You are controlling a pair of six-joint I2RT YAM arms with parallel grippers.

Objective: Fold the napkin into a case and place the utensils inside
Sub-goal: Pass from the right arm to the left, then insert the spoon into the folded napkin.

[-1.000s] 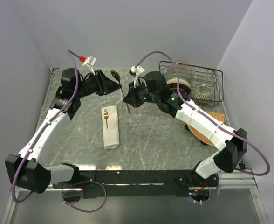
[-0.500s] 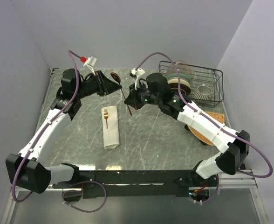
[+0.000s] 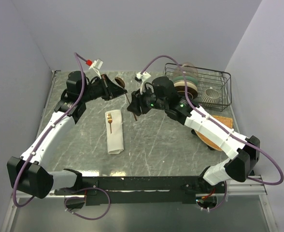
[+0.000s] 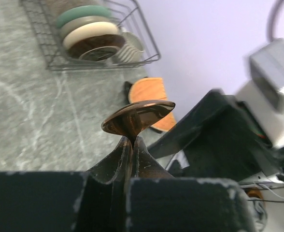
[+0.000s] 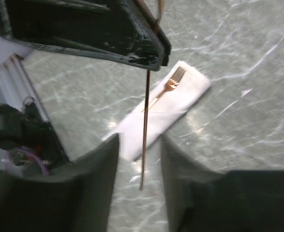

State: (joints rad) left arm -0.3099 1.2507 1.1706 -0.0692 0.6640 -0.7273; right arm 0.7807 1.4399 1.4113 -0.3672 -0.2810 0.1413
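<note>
Well, spoon (image 4: 138, 115) in left gripper (image 4: 132, 143).

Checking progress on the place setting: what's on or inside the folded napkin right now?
Only the fork lies on the napkin, tines toward the far end; whether its handle is tucked under a fold can't be told. The spoon is in the left gripper.
</note>
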